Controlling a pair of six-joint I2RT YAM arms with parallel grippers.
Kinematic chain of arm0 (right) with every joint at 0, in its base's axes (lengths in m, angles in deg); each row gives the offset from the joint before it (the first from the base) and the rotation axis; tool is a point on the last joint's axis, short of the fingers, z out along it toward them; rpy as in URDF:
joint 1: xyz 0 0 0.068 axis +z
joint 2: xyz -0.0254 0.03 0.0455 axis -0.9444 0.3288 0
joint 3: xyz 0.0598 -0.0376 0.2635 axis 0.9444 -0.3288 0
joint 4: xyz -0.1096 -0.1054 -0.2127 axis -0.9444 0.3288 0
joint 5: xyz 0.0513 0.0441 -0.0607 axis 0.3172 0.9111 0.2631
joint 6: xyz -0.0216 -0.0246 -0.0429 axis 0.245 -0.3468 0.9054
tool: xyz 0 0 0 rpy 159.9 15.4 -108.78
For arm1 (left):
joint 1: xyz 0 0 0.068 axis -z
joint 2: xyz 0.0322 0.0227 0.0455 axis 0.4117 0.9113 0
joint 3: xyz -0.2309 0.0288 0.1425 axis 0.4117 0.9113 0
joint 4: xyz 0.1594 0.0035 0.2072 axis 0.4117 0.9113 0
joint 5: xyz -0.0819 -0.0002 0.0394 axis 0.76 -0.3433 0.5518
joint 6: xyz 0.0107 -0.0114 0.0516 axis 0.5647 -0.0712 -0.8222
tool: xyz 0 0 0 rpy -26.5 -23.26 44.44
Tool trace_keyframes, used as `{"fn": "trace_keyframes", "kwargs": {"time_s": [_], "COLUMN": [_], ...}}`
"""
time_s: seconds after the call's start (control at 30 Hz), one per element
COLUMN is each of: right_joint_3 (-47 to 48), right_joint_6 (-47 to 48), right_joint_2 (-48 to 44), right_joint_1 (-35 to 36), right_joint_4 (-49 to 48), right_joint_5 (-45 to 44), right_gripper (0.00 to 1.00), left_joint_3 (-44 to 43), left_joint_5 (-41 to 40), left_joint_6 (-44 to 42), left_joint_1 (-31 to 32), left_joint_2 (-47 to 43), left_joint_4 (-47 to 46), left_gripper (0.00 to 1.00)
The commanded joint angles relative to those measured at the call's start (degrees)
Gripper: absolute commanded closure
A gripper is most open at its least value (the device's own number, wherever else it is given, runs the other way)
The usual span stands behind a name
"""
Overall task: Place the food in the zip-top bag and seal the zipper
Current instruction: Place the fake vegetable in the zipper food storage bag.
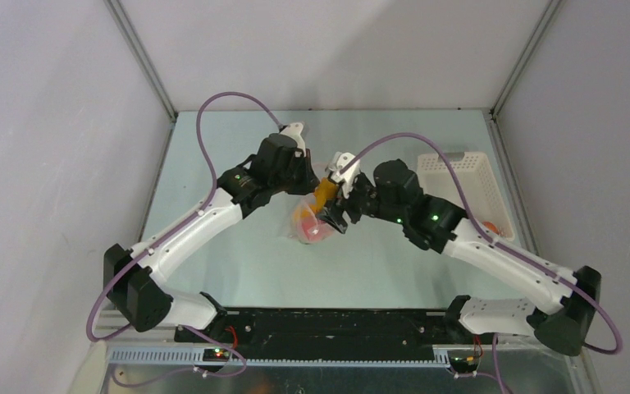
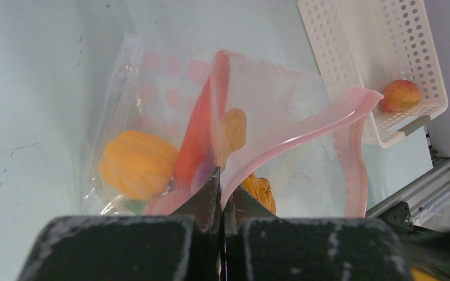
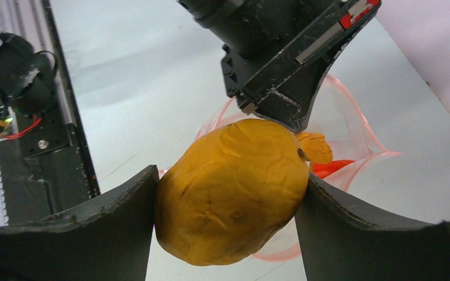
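The clear zip-top bag (image 2: 281, 105) with pink dots hangs open at the table's middle (image 1: 299, 215). My left gripper (image 2: 221, 188) is shut on its pink zipper strip (image 2: 304, 133) and holds the mouth open. Inside lie an orange pepper (image 2: 137, 164), a red piece (image 2: 196, 137) and other food. My right gripper (image 3: 228, 193) is shut on a yellow-orange toy fruit (image 3: 234, 187), held just above the bag's mouth (image 1: 325, 193), close to the left gripper (image 1: 308, 176). One orange-red fruit (image 2: 399, 95) lies in the white basket.
The white slotted basket (image 1: 459, 176) stands at the right, behind my right arm, and shows in the left wrist view (image 2: 351, 41). Grey walls enclose the table on three sides. A black rail (image 1: 328, 324) runs along the near edge.
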Motion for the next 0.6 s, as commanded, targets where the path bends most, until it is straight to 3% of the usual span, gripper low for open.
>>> {"fn": "trace_keyframes", "kwargs": {"time_s": [0.0,0.23,0.57], "right_joint_3": [0.4,0.3,0.4], "right_joint_6": [-3.3,-6.7,-5.7], "right_joint_2": [4.4,9.5,13.5], "right_joint_1": [0.8,1.3,4.6], "right_joint_4": [-7.4,-4.5,0.4], "right_joint_5": [-6.3,-21.2,-17.4], "right_gripper": [0.85,0.8,0.67], "left_joint_3": [-2.3,-2.3,-2.6], "left_joint_5": [-0.5,0.6,1.1], "left_joint_6": [0.5,0.6,1.5], "left_joint_1": [0.5,0.8,0.9], "left_joint_2": [-3.3,-4.6,-5.0], "left_joint_4": [-0.4,-0.3,-0.8], "left_gripper": [1.0,1.0,1.0]}}
